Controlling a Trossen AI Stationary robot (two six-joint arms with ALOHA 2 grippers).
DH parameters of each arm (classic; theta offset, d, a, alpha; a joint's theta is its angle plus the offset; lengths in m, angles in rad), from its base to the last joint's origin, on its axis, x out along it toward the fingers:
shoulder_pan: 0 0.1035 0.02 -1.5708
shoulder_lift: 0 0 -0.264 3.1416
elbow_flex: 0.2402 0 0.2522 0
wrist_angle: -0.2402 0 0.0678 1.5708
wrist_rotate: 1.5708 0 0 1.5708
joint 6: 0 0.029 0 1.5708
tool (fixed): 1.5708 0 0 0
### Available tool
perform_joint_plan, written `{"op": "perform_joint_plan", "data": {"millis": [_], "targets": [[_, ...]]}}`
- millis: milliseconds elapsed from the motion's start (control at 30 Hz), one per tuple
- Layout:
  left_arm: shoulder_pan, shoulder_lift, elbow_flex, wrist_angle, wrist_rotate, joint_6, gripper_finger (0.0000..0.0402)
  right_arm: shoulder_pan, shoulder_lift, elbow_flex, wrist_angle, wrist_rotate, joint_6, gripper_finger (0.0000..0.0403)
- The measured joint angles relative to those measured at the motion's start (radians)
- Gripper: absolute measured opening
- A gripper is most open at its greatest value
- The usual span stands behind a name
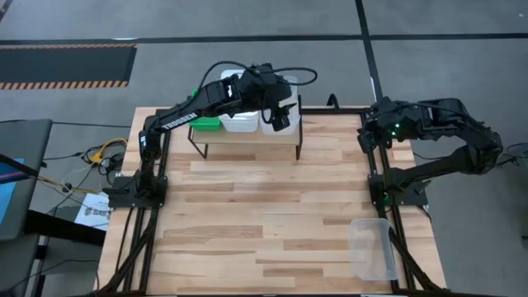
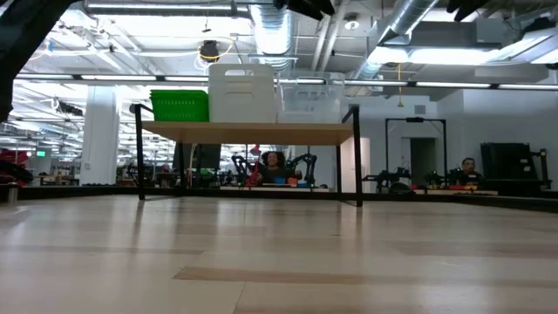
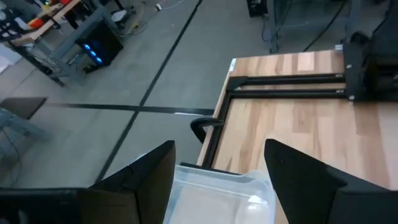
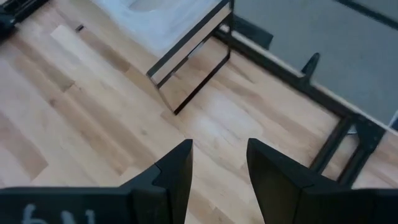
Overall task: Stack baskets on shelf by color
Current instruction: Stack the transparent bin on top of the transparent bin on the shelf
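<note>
Baskets on the shelf, one clear basket left on the table

The left gripper [image 1: 285,110] hung partly open over the shelf [image 1: 247,140] at the top middle, holding nothing; green baskets [image 2: 180,105], white baskets [image 2: 242,93] and clear baskets [image 2: 309,103] sat side by side there; a lone clear basket [image 1: 372,247] lay lower right, long side running up and down; the right gripper [image 4: 219,163] stood partly open and empty at the upper right.

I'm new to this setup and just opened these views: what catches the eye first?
The small shelf at the table's far edge, carrying the green stack, the white stack and clear baskets side by side. The left pincer hovers open above the clear ones. One more clear basket lies alone at the near right corner, while the right pincer waits open at the far right.
</note>
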Motion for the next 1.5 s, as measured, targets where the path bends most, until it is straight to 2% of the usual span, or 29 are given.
{"op": "perform_joint_plan", "data": {"millis": [167, 400, 533, 767, 967, 1167, 1367, 1500], "targets": [[-0.012, -0.027, 0.0, -0.017, 0.038, -0.041, 0.0236, 0.001, 0.0, 0.0, -0.003, -0.048, 0.001, 0.0175], [-0.039, -0.078, 0.0, -0.036, 0.066, -0.088, 0.0236, 0.001, 0.02, 0.0, -0.022, -0.049, 0.003, 0.0175], [-0.058, -0.12, 0.0, -0.112, 0.063, -0.099, 0.0236, 0.001, 0.054, -0.002, -0.051, -0.049, 0.04, 0.0175], [-0.095, -0.177, 0.0, -0.207, 0.059, -0.186, 0.0236, 0.064, 0.096, -0.13, -0.052, -0.101, 0.072, 0.0175], [-0.122, -0.217, 0.0, -0.299, 0.069, -0.218, 0.0236, 0.172, 0.135, -0.291, -0.051, -0.182, 0.225, 0.0175], [-0.154, -0.272, 0.0, -0.369, 0.158, -0.229, 0.0235, 0.339, 0.17, -0.399, -0.049, -0.271, 0.468, 0.0175], [-0.201, -0.335, 0.0, -0.458, 0.166, -0.26, 0.0235, 0.527, 0.224, -0.469, 0.028, -0.424, 0.754, 0.0175], [-0.247, -0.374, 0.0, -0.512, 0.165, -0.283, 0.0235, 0.634, 0.29, -0.486, 0.128, -0.533, 0.845, 0.0175]]}}
